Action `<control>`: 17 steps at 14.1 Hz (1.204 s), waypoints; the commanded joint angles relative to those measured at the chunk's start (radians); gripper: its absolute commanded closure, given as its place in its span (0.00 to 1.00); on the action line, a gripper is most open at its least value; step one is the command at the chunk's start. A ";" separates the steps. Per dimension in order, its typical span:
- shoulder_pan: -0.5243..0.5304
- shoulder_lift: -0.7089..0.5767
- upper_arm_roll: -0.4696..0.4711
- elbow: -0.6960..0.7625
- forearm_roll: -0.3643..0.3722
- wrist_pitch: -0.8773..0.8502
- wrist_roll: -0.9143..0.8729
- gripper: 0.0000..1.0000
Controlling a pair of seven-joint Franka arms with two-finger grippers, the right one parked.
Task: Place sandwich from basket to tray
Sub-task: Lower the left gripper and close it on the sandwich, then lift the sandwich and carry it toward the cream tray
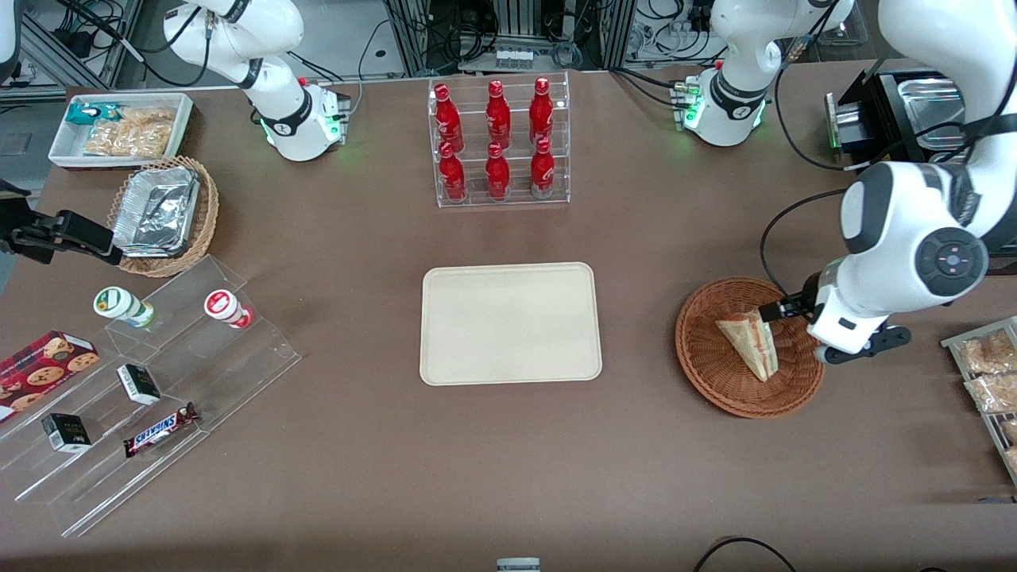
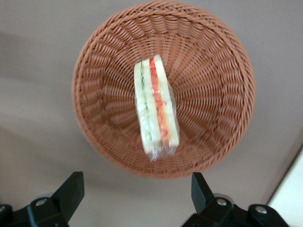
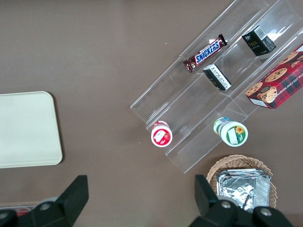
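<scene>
Hovering over the basket, nothing picked yet

Gripper (image 2: 135, 191) hangs above the basket (image 1: 707, 361) toward the working arm's end of the table, fingers (image 2: 71, 191) spread wide and empty. In the wrist view the sandwich (image 2: 156, 106) sits between the two fingertips' line but well below them, no contact.

Sandwich lies in the basket, standing on edge with the filling stripes facing up, wrapped in clear film. It sits clear of the woven wall, near the middle of the basket. My read: the spread is set to straddle the bread faces, which makes sense since the wedge is thin that way and soft along the cut edge.

Tray (image 1: 510, 324) sits mid-table, bare, well apart from the basket. Bottle rack (image 1: 500, 140) stands farther from the front camera than the tray, off the straight path.

Judgement: pre-grasp stage, descent and close come next. Risk is the film slipping or the bread squashing if the pinch is hard.
</scene>
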 commanded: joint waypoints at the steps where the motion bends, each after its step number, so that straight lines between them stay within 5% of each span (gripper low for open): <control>1: 0.000 0.001 -0.006 -0.094 -0.008 0.128 -0.103 0.00; 10: -0.006 0.094 -0.006 -0.136 -0.009 0.263 -0.382 0.00; 15: -0.007 0.123 -0.006 -0.183 -0.011 0.357 -0.392 0.00; 16: -0.007 0.129 -0.006 -0.188 -0.009 0.358 -0.401 0.13; 17: -0.007 0.129 -0.006 -0.189 -0.005 0.358 -0.399 0.42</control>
